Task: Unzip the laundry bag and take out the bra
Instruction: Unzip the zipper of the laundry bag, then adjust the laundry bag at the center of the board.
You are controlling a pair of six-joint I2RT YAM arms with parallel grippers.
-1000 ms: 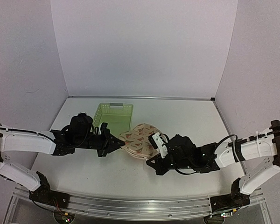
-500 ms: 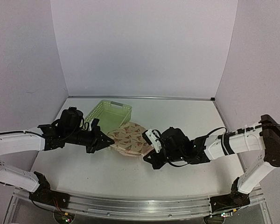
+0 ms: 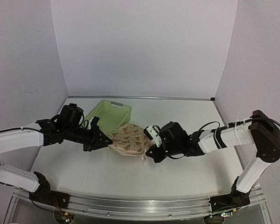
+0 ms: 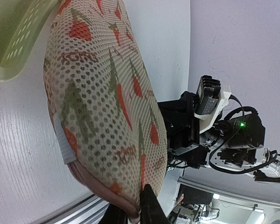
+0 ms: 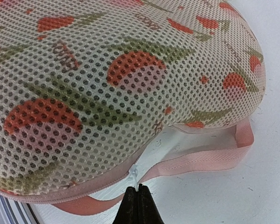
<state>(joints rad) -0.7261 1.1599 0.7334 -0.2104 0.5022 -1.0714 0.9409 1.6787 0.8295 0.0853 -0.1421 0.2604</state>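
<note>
The laundry bag [image 3: 128, 136] was zipped and held up off the white bench [image 3: 186, 116] at its left end, partly over the front corner of the light green lattice basket [image 3: 113, 111], between the two arms. The left end effector [image 3: 108, 142] was closed on the bag's pale pink edging at its left end. The right end effector [image 3: 148, 151] had its fingers pressed together at the white zip pull [image 5: 133, 175] on the rim; whether they held it could not be told. A pink strap loop [image 5: 210, 158] lay on the bench beside it

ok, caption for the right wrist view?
Right end effector shut at the zipper seam of a cream mesh laundry pouch with pink strap.
</note>
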